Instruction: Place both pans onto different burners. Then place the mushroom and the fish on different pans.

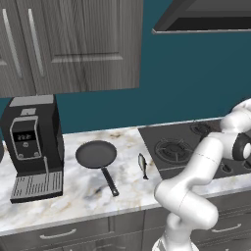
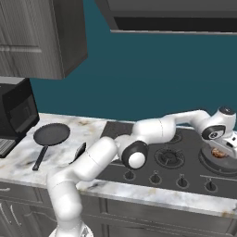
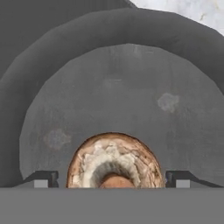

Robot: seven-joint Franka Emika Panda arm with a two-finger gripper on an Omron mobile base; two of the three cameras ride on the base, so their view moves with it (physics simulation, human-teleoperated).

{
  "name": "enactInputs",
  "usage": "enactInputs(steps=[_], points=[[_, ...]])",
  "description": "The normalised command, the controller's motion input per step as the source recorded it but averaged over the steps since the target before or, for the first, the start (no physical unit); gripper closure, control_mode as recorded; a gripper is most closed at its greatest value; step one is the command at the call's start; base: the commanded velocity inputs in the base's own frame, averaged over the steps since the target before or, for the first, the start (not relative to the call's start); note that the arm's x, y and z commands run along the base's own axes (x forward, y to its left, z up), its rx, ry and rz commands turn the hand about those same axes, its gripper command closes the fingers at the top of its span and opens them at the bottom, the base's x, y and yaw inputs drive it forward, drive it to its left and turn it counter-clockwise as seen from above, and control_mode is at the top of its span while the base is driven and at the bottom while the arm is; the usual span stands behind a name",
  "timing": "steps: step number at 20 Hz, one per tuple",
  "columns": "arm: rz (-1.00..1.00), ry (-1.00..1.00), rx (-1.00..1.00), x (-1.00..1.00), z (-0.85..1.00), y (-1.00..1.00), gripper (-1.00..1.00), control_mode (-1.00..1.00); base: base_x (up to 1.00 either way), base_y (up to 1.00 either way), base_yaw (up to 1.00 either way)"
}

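The mushroom (image 3: 114,161) lies cap-down on the floor of a pan (image 3: 122,87) that sits on a burner at the far right of the cooktop (image 2: 139,171); in the right base view we see it as a small brown lump (image 2: 218,152) under the hand (image 2: 227,144). Our hand (image 3: 113,179) is released: the two finger tips (image 3: 41,179) stand wide on either side of the mushroom, apart from it. We judge the drop done, so the clean move is straight up, without brushing the mushroom or the pan rim. The arm reaches far right across the cooktop, wrist bent down over the pan. The second pan (image 1: 96,155) waits on the tabletop (image 1: 88,196) beside the coffee machine (image 1: 33,147), with the fish (image 1: 142,165) between it and the cooktop.
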Motion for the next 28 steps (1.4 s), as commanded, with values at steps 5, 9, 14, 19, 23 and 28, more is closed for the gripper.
enactInputs(steps=[5,9,14,19,23,28], points=[[0.00,-0.04,-0.02,0.00,0.22,0.07,-1.00,-1.00,0.00,0.00,0.00],[0.00,-0.02,-0.05,-0.13,0.30,0.24,-1.00,-1.00,0.00,0.00,0.00],[0.00,-0.01,-0.09,-0.35,0.20,0.50,-1.00,-1.00,0.00,0.00,0.00],[0.00,0.00,-0.11,-0.43,0.14,0.67,-1.00,-1.00,0.00,0.00,0.00],[0.00,-0.03,-0.13,-0.50,0.05,0.74,-1.00,-1.00,0.00,0.00,0.00],[0.02,-0.02,-0.12,-0.63,0.00,0.81,-1.00,-1.00,0.00,0.00,0.00]])
